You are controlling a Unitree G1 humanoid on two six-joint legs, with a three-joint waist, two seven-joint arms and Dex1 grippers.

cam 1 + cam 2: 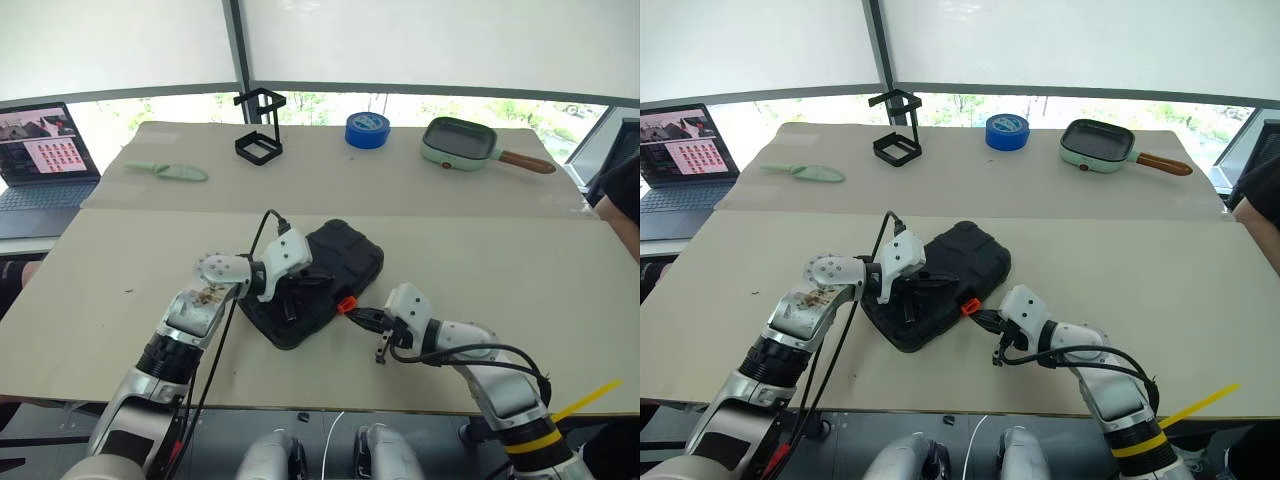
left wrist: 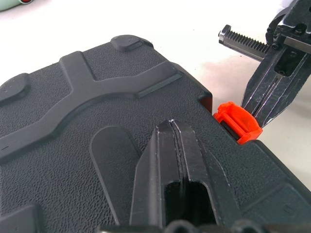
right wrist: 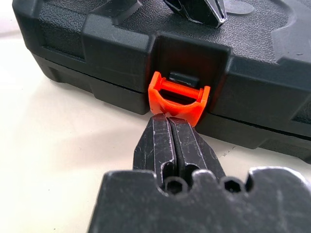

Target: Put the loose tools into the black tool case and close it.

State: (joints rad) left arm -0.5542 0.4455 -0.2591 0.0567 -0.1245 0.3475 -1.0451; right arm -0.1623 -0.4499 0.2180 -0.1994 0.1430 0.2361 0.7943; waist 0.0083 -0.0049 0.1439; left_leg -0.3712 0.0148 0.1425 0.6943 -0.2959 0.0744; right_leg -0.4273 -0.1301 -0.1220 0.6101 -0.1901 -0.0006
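Lid of the case (image 1: 340, 255), frame centre, is down; clenched left gripper (image 2: 171, 127) should press it while clenched right gripper (image 3: 170, 119) snaps up the latch (image 3: 178, 99).

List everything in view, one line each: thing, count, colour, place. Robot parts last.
black tool case: one, black, lid down, table middle
orange latch: one, orange, case's front edge
wire-frame stand: one, black, far side
tape roll: one, blue, far side
scoop-like tool: one, pale green, far left
pan: one, pale green, brown handle, far right
laptop: one, open, left edge
table: one, beige
left gripper: black, shut, on the case lid
right gripper: black, shut, tips at the latch
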